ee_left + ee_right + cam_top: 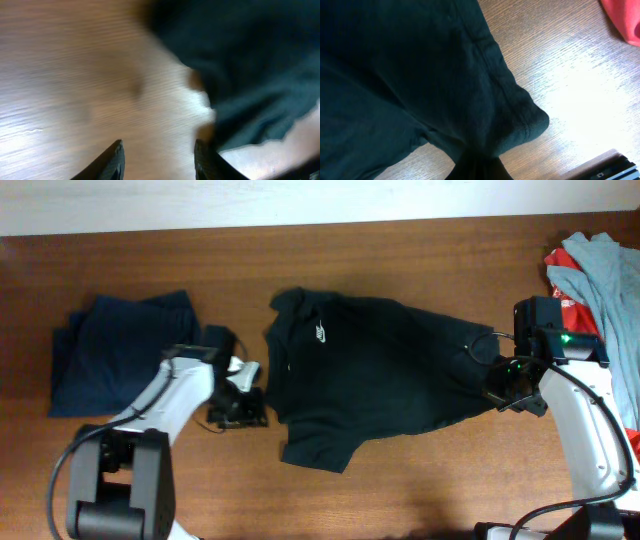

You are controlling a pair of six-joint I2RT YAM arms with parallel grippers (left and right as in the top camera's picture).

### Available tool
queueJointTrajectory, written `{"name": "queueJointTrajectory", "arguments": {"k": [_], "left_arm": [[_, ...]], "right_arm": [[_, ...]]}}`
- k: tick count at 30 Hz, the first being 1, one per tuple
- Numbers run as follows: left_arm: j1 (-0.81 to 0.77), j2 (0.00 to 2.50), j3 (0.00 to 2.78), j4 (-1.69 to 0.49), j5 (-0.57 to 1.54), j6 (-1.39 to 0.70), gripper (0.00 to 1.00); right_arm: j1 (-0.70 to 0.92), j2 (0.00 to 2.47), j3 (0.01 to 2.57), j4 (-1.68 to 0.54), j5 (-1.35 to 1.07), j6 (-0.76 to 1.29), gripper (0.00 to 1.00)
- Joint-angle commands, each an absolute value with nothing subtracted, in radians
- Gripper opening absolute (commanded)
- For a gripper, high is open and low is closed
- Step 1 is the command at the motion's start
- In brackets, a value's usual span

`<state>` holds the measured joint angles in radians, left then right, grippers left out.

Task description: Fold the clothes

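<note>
The black T-shirt (370, 375) with a small white chest logo lies spread across the middle of the table. My right gripper (500, 388) is shut on its right edge; in the right wrist view the cloth (445, 75) bunches down into the jaws (480, 170). My left gripper (245, 412) sits just left of the shirt's lower sleeve. Its fingers (114, 160) stand apart over bare wood, holding nothing. The blurred black shirt (250, 65) lies to its upper right and is just clear of the right finger.
A folded dark navy garment (120, 355) lies at the left. Red (562, 290) and light grey-blue (605, 270) garments are piled at the right edge; the red one (625, 20) shows in the right wrist view. Brown wooden table (420, 480).
</note>
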<state>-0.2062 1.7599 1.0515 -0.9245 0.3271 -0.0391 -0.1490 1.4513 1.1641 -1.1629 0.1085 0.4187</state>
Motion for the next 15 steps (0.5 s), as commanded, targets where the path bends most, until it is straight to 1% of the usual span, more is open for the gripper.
{"name": "queueJointTrajectory", "arguments": {"k": [1,3,5,11,15], "left_arm": [[-0.331,1.769,1.048,-0.918,0.389,0.04,0.49],[-0.414,1.769,1.036,-0.901,0.376,0.039,0.5],[-0.449,1.769,1.026,-0.899,0.374,0.038,0.5],[-0.469,1.769,0.996,-0.899,0.368,0.038,0.5],[-0.469,1.769,0.968,-0.884,0.309,0.014,0.5]], "right_arm": [[-0.151,1.444,1.177,-1.163,0.132,0.426,0.04],[-0.151,1.444,1.177,-1.163,0.132,0.426,0.04],[-0.151,1.444,1.177,-1.163,0.132,0.426,0.04],[-0.151,1.444,1.177,-1.163,0.132,0.426,0.04],[-0.151,1.444,1.177,-1.163,0.132,0.426,0.04]]}}
